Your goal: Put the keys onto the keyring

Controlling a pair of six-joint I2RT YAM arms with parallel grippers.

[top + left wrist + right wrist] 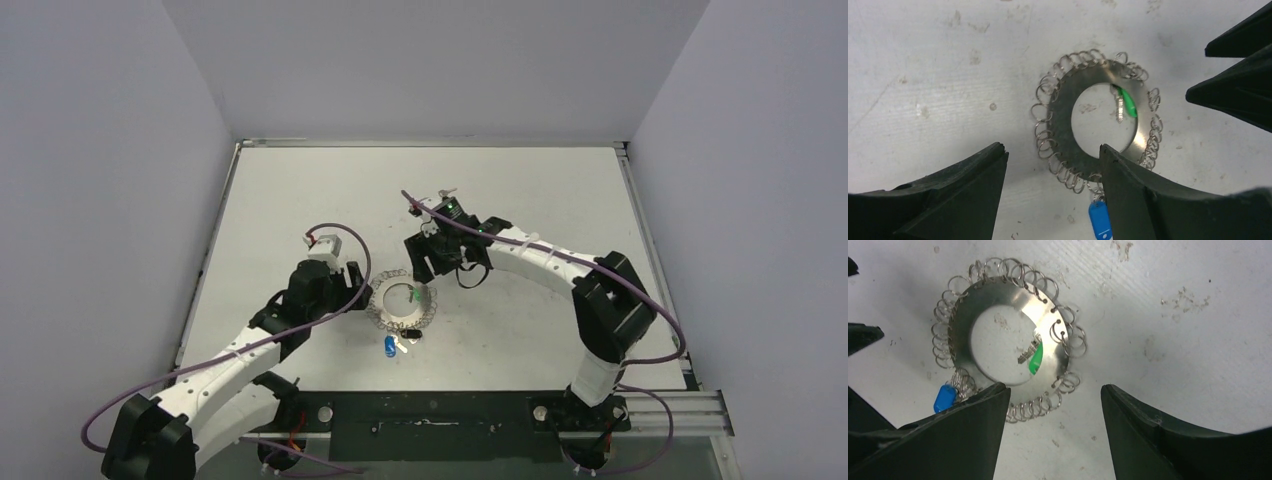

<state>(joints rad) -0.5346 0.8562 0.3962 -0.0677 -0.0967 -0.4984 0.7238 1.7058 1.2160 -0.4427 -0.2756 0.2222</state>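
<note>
The keyring point(384, 312) lies flat on the table between my two grippers, a silvery disc with a hollow centre and a rim of small wire loops point(1063, 130) point(1048, 310). A small dark piece point(411, 332) at its near rim looks like one of the keys; it is too small to tell whether it is attached. In both wrist views the green and blue keys are visible. My left gripper point(357, 290) point(1053, 148) hovers open over the ring's left edge. My right gripper point(428, 264) point(1055, 387) hovers open over its far right edge. Neither holds anything.
A green-headed key point(1128, 105) point(1036, 360) lies inside the ring's hole. A blue-headed key point(389, 345) point(1099, 220) point(944, 398) hangs from the loops at the ring's near edge. The right fingers point(1238, 90) show in the left wrist view.
</note>
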